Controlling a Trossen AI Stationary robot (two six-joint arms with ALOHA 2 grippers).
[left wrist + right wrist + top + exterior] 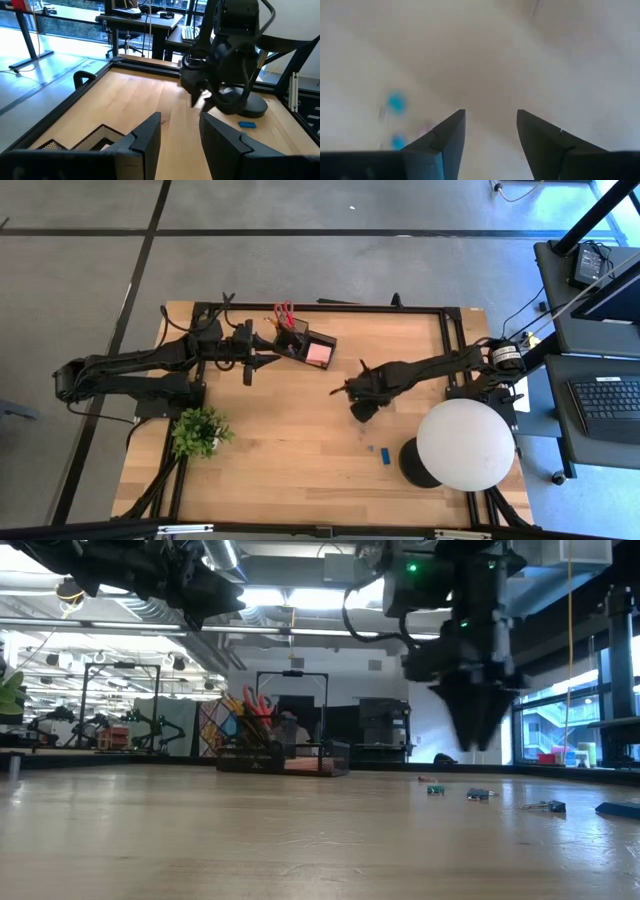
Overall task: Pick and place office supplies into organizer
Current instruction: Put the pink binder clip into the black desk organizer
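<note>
**Left wrist: open fingers over the organizer's edge**

The left gripper [180, 132] stands with a gap between its fingers and nothing in it. The black mesh organizer [95, 140] lies beside them. Beyond, the right gripper [202, 97] hangs over the wooden table [135, 95], near a small blue block [246, 124].

Bare table [290, 430] lies open mid-board; plant [199, 431], lamp [463, 444] and organizer [303, 345] crowd its edges.
</note>
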